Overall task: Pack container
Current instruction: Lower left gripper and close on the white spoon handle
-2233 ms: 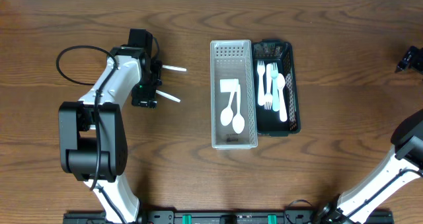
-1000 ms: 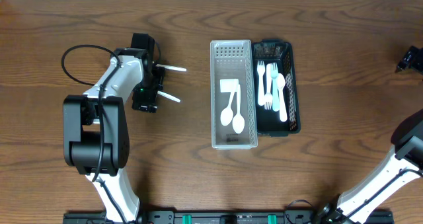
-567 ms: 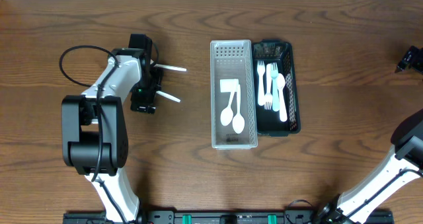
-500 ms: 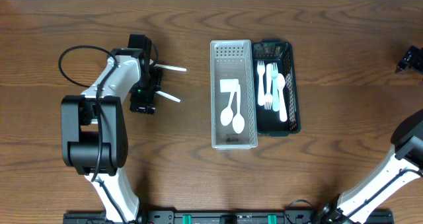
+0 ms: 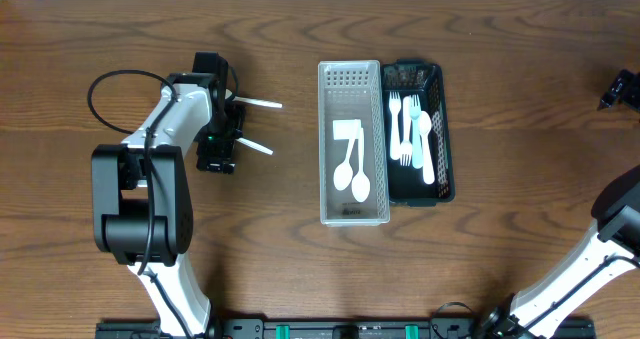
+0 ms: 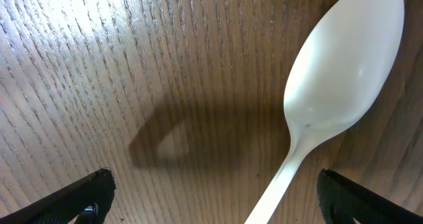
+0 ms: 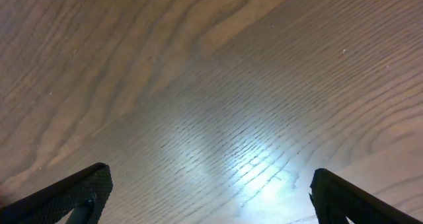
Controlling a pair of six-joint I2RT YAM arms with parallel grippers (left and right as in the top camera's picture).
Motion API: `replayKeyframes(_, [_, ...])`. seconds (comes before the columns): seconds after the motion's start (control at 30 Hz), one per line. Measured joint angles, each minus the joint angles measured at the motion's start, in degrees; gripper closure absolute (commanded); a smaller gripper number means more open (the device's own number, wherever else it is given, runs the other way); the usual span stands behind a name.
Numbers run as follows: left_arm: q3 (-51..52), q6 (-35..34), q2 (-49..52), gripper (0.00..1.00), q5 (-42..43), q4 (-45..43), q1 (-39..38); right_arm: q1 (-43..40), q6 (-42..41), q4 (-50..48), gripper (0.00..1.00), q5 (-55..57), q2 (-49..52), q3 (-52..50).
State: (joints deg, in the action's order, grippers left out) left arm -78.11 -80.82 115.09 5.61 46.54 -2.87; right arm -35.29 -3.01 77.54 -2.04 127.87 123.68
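**Packing station: container, cutlery and grippers**

1. White container [image 5: 352, 79]. Long and perforated, it is set lengthwise at the middle of the table [image 5: 520, 259]. Two white spoons [image 5: 352, 175] are laid inside, bowls toward the near end. A small flat white piece [image 5: 346, 131] is seen just beyond them; its kind cannot be told.

2. Dark mesh basket [image 5: 412, 75]. It is placed against the container's right wall. Several forks [image 5: 400, 124] and a spoon, white and pale blue, are laid lengthwise in it.

3. White spoon [image 6: 344, 72]. It is shown in the left wrist view lying on bare wood, hollow side up, with its handle running in toward the left gripper [image 6: 221, 201].

4. Left gripper. It is positioned low over the table, well apart from the container on its left side. Its fingers [image 6: 86, 197] are spread wide, and nothing is held. Neither finger is seen touching the spoon.

5. Two thin white pieces [image 5: 262, 104]. In the overhead view they are seen just beside the left gripper, on the side facing the container. They look like cutlery handles, but whether either belongs to the spoon cannot be told.

6. Right gripper [image 7: 215, 197]. It is located at the far right edge of the table, well apart from the basket. Its fingers [image 7: 357, 197] are spread wide over bare wood, with nothing between them.
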Motion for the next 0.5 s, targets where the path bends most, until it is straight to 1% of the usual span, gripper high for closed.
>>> replayKeyframes(0.1, [0.00, -0.07, 0.00, 0.02, 0.02, 0.31, 0.00, 0.00, 0.00, 0.02, 0.01, 0.00, -0.02, 0.00])
replayKeyframes(0.2, [0.00, -0.46, 0.00, 0.02, 0.31, 1.46, 0.00, 0.00, 0.00, 0.02, 0.01, 0.00, -0.02, 0.00])
replayKeyframes(0.5, [0.00, -0.57, 0.00, 0.02, 0.28, 1.27, 0.48, 0.00, 0.00, 0.02, 0.01, 0.00, -0.02, 0.00])
